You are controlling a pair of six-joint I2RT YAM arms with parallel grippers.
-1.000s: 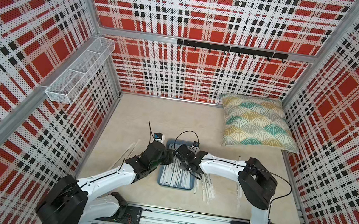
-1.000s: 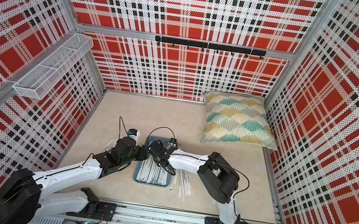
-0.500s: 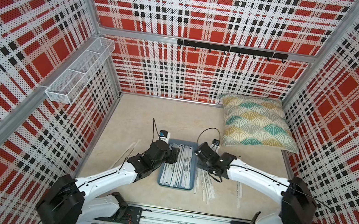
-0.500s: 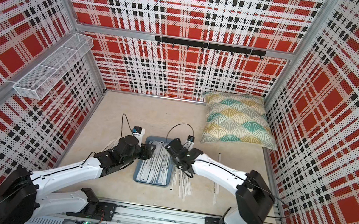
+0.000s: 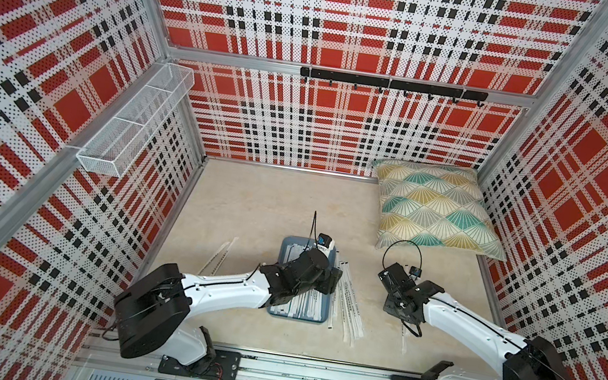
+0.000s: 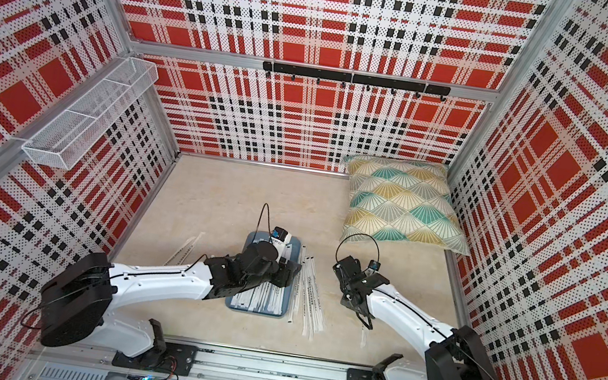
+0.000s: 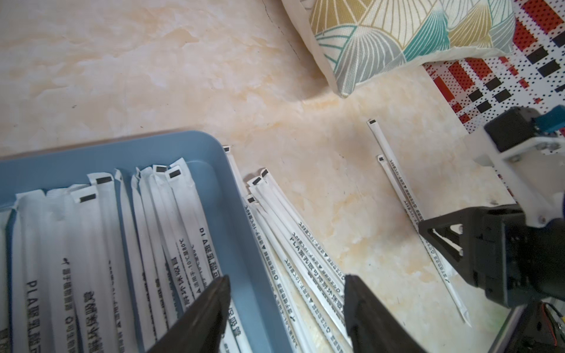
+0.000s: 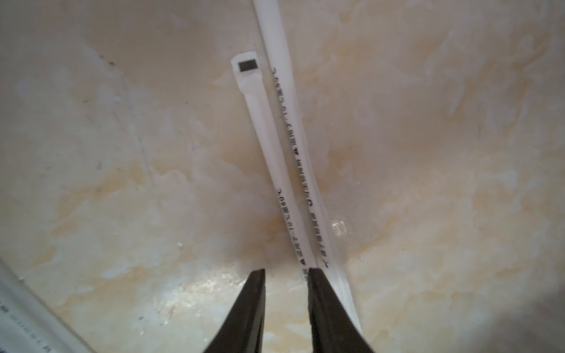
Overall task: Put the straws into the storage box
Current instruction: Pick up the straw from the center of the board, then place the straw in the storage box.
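- right gripper [image 8: 286,272]: jaws at a narrow gap, nothing btwn them, low over a pair of straws [image 8: 284,152] that lies well right of the storage box [image 7: 232,232].
- Risk: the 2 lie touching side by side, so a close here may pinch both. It may also catch only 1 paper edge, which slips out on the lift.
- 1 black finger overlaps the nearer straw, so the gap looks off-centre. Closing as is could push that straw sideways, not catch it.
- Flat thin paper on the hard table [image 8: 122,152]: I judge there's little for a finger to get under. Pressing too hard may crease the wrapper.
- left gripper [image 7: 287,281]: jaws wide, empty, straddling the box's right rim. 1 finger is over the straws in the box [image 7: 91,259], 1 over the loose bunch [image 7: 299,253] just beside that rim.
- Risk: coming down here it may hit the rim & shove the box. Closing on the bunch could grab several & scatter the rest.
- The right gripper works right of the box, the left one over its right rim, so a clash is possible if both head for it at once.
- Straws' look: long, thin, white paper wrappers, black print along them, a small black block at 1 end.
- Those in the box lie approx. parallel along its length, some overlapping. The bunch is splayed like a fan.
- A few more straws [image 5: 219,256] lie left of the box, apart from it.
- Box: shallow, slate-blue, rounded corners, low rim. A straw set down askew could rest on the rim & slide off.
- Far beyond the box: a pillow [image 5: 434,206], no part in this.
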